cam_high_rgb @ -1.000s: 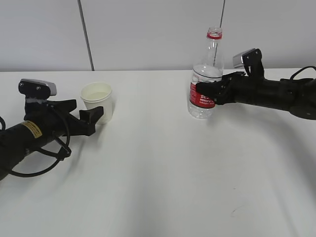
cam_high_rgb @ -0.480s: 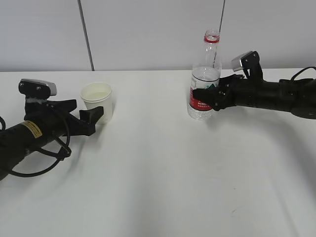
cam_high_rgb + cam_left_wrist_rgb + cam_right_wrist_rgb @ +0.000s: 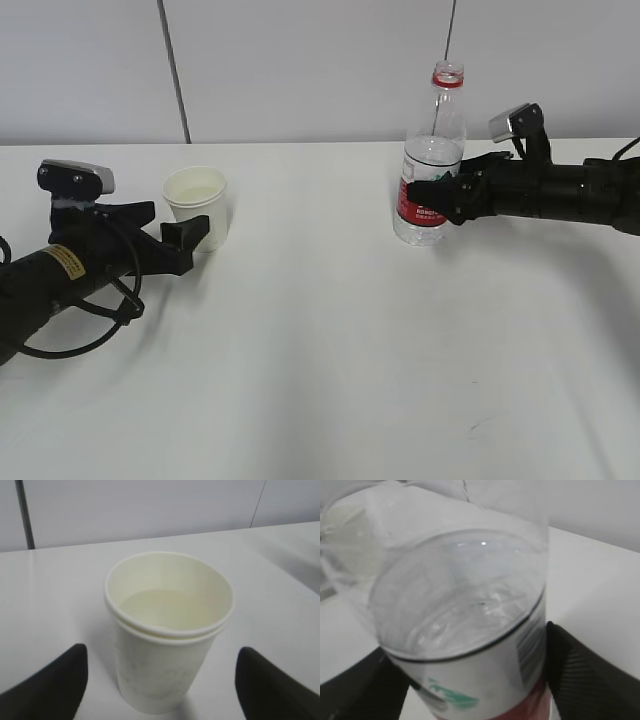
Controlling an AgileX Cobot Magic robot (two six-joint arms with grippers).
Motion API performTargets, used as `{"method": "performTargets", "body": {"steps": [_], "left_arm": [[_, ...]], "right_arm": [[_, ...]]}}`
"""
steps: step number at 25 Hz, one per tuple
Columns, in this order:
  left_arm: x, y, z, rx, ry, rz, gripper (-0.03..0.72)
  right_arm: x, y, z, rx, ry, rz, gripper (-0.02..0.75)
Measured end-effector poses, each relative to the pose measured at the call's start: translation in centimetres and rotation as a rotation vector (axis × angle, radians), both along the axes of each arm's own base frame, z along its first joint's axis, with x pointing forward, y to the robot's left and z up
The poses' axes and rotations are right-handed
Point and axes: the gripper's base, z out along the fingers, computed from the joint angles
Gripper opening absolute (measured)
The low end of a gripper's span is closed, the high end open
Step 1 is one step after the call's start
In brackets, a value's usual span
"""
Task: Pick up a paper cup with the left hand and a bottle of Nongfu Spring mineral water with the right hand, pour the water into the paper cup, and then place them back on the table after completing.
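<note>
A white paper cup (image 3: 200, 205) holding water stands on the white table (image 3: 320, 340) at the left; it fills the left wrist view (image 3: 167, 630). My left gripper (image 3: 185, 240) is open, a finger (image 3: 50, 685) on each side of the cup with a gap to its wall. A clear uncapped water bottle (image 3: 433, 160) with a red label stands upright at the right, base at table level. My right gripper (image 3: 432, 198) is shut on its labelled part. In the right wrist view the bottle (image 3: 465, 630) sits between the black fingers (image 3: 580, 675), and the water (image 3: 460, 605) is level.
A pale wall with dark vertical seams (image 3: 173, 70) runs behind the table's far edge. A faint dark scuff (image 3: 478, 425) marks the near right of the tabletop.
My right gripper has shifted the bottle slightly to the right. The left arm and the cup have not moved.
</note>
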Motion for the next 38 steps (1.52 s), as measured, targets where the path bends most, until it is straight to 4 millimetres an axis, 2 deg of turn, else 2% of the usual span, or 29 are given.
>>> {"method": "performTargets", "body": {"steps": [8, 12, 16, 25, 38], "left_arm": [[0.0, 0.0, 0.0, 0.000, 0.000, 0.000, 0.550], [0.0, 0.0, 0.0, 0.000, 0.000, 0.000, 0.550], [0.0, 0.0, 0.0, 0.000, 0.000, 0.000, 0.550], [0.0, 0.0, 0.0, 0.000, 0.000, 0.000, 0.550], [0.0, 0.0, 0.0, -0.001, 0.000, 0.004, 0.550]], "right_arm": [[-0.1, 0.0, -0.1, -0.009, 0.003, 0.012, 0.593], [-0.2, 0.1, -0.1, -0.022, 0.011, 0.021, 0.650], [-0.3, 0.1, -0.2, -0.025, 0.030, 0.029, 0.669], [-0.5, 0.0, 1.6, -0.082, 0.041, 0.041, 0.669], [-0.8, -0.9, 2.3, -0.221, 0.138, -0.022, 0.651]]}}
